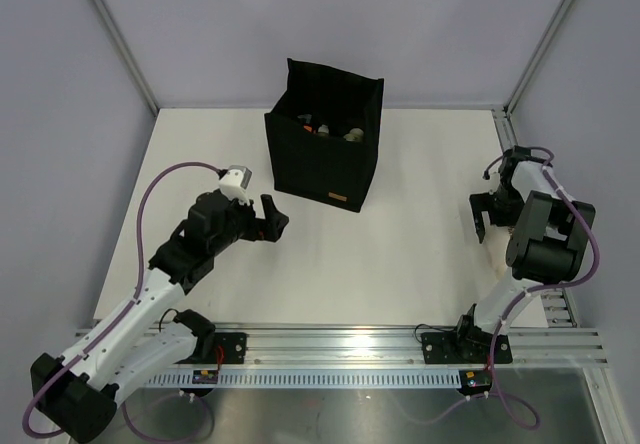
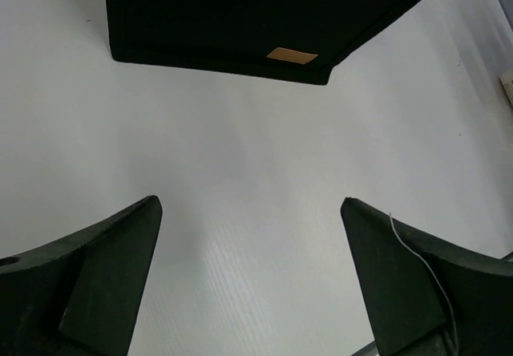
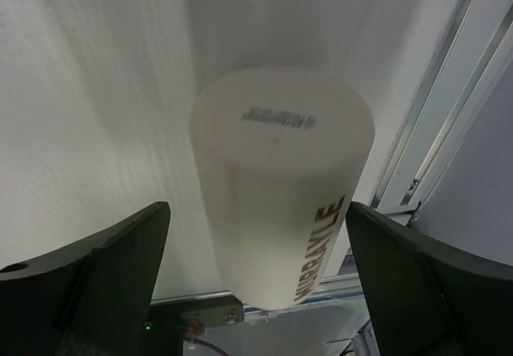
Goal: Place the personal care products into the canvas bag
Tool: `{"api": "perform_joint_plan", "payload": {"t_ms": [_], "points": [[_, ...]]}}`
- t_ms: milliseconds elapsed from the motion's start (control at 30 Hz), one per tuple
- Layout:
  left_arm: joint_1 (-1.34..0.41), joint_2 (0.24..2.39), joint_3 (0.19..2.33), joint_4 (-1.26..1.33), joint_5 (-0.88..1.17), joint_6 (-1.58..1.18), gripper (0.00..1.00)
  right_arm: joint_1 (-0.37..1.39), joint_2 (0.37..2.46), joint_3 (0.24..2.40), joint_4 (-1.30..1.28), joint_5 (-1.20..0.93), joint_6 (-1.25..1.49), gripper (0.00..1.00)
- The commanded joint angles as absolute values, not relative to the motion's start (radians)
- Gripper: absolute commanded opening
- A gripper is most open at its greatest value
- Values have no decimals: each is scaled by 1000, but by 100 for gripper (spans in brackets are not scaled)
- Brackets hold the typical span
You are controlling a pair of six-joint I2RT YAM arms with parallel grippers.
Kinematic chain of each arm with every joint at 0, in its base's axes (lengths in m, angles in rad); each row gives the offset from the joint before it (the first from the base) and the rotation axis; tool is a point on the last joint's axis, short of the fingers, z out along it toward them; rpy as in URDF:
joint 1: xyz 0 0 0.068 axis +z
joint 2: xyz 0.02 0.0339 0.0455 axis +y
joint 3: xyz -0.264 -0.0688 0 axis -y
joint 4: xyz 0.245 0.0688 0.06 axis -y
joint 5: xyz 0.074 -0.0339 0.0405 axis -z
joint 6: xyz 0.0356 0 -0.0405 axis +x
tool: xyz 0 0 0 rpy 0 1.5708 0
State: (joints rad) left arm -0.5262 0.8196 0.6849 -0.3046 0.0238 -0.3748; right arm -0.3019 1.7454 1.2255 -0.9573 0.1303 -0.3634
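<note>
The black canvas bag [image 1: 320,159] stands upright at the back middle of the table, its tan label [image 1: 342,199] facing me. Several personal care products [image 1: 330,127] lie inside it, only partly visible. My left gripper [image 1: 272,216] is open and empty, just left of the bag's front; the left wrist view shows its open fingers [image 2: 250,212] with the bag [image 2: 224,19] ahead. My right gripper [image 1: 490,219] is at the table's right side. In the right wrist view, its fingers [image 3: 256,205] stand open around a white bottle [image 3: 280,180] with brown lettering, with gaps on both sides.
An aluminium frame rail [image 3: 449,91] runs close to the right of the white bottle, along the table's right edge [image 1: 500,124]. The arms' mounting rail [image 1: 400,349] lies along the near edge. Grey walls close in the back and sides.
</note>
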Motion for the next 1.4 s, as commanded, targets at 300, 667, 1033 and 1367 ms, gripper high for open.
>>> {"api": "perform_joint_plan", "payload": {"t_ms": [300, 667, 1033, 1367], "points": [[-525, 744, 632, -247, 34, -422, 99, -299, 1925, 1273, -942, 129, -354, 78], [-525, 746, 653, -264, 23, -420, 99, -324, 1806, 1304, -1008, -312, -446, 0], [-525, 744, 672, -264, 5, -431, 99, -298, 1606, 1543, -1029, -963, -473, 0], [-525, 719, 681, -255, -26, -449, 99, 82, 1873, 2531, -887, -804, -143, 0]]}}
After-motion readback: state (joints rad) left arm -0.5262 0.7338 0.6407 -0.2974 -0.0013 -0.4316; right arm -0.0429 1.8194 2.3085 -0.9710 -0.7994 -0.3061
